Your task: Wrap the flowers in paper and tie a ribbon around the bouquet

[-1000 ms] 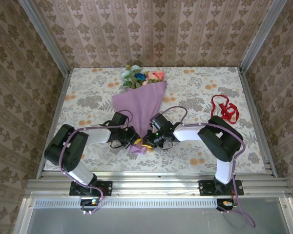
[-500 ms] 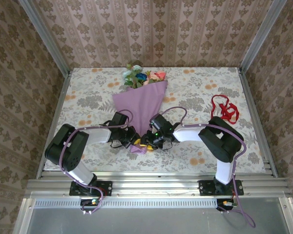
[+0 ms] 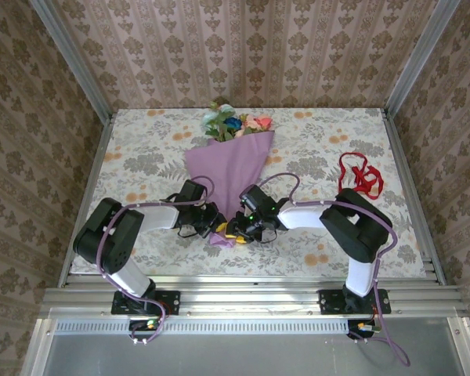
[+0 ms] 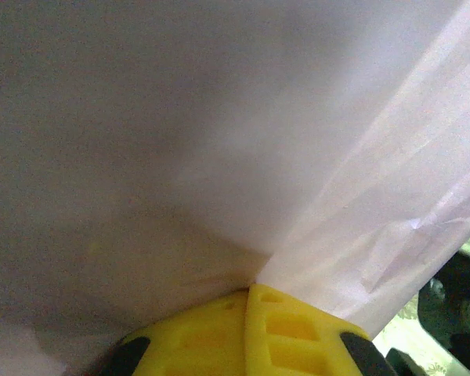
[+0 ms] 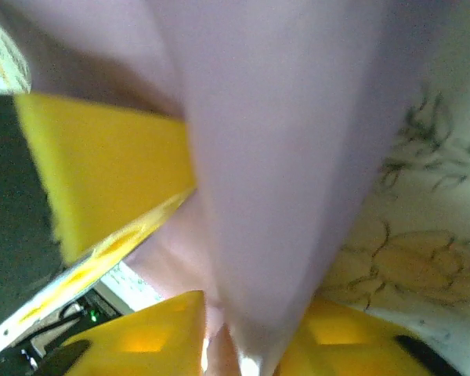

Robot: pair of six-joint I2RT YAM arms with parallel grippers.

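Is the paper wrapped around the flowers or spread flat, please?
Wrapped: the paper forms a cone, flowers protruding from its wide end.

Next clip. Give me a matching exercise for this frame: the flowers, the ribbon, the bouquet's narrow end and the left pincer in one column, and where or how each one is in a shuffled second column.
Column one:
1. flowers
2. ribbon
3. bouquet, its narrow end
4. left pincer

Column two:
A. shut on the paper
B. lying loose on the right side of the table
C. sticking out of the paper's wide far end
D. pointing toward the table's near edge

Pairs: 1-C, 2-B, 3-D, 4-A.
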